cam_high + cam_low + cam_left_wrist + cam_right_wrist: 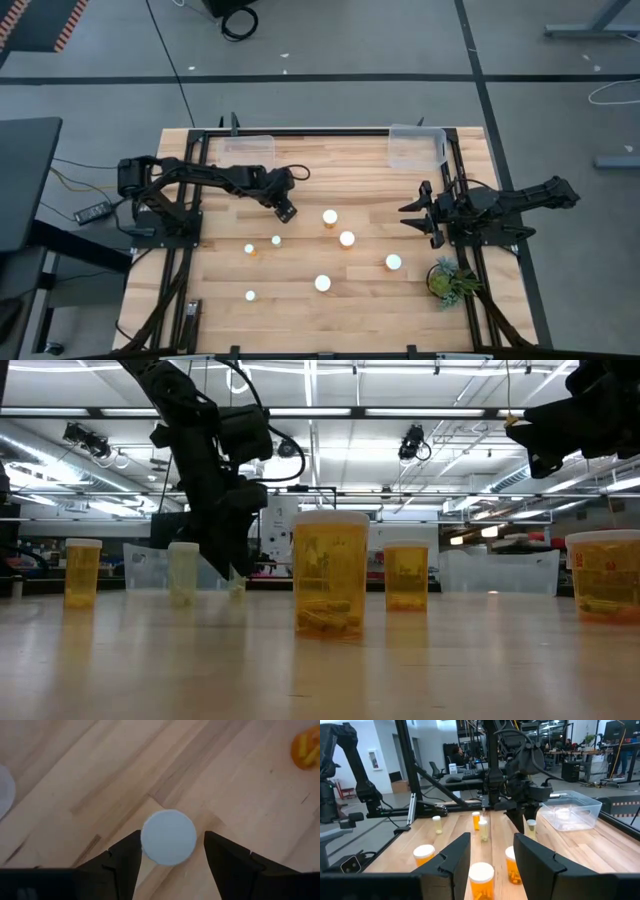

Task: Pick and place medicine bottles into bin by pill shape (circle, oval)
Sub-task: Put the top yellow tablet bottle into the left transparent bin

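Note:
Five orange bottles and two pale ones with white caps stand upright on the wooden table, among them ones in the high view. Another bottle stands under my left gripper; its white cap shows between the open fingers, which point down on either side of it. In the low view my left gripper hangs just above the table. My right gripper is open and empty, held above the table's right side. My left gripper's one finger shows right beside the rim of the cap, and I cannot tell whether it touches. The other finger stands apart from the cap.
Two clear bins stand at the far edge, one at the left and one at the right. A small green plant stands at the near right. Wide bottles stand near the table's middle.

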Controlling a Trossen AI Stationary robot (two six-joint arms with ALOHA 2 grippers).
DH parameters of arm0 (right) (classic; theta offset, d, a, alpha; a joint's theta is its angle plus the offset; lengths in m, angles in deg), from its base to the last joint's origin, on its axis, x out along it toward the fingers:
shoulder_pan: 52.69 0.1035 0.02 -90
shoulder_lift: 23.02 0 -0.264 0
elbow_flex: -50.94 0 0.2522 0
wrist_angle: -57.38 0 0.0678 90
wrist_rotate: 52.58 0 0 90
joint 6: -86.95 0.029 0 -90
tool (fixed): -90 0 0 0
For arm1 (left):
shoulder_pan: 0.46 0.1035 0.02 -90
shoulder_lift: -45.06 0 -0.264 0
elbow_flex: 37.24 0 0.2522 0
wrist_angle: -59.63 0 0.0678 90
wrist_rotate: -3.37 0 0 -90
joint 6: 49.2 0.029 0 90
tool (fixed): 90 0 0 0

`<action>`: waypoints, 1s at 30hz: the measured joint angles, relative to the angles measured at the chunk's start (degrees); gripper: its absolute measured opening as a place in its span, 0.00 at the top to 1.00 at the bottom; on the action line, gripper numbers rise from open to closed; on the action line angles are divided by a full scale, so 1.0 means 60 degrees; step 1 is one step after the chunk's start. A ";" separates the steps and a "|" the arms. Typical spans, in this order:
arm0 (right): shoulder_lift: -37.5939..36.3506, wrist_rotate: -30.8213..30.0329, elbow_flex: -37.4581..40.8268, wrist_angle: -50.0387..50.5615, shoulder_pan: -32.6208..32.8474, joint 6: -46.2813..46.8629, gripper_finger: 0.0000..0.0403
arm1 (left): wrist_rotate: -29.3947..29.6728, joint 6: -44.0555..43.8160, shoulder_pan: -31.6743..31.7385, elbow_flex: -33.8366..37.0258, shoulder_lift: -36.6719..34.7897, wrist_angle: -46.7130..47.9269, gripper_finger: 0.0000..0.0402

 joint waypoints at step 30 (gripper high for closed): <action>0.0000 0.0000 0.0004 0.0109 -0.0004 0.0000 0.61 | 0.0767 0.0407 0.0010 -0.0190 -0.0018 0.0076 0.69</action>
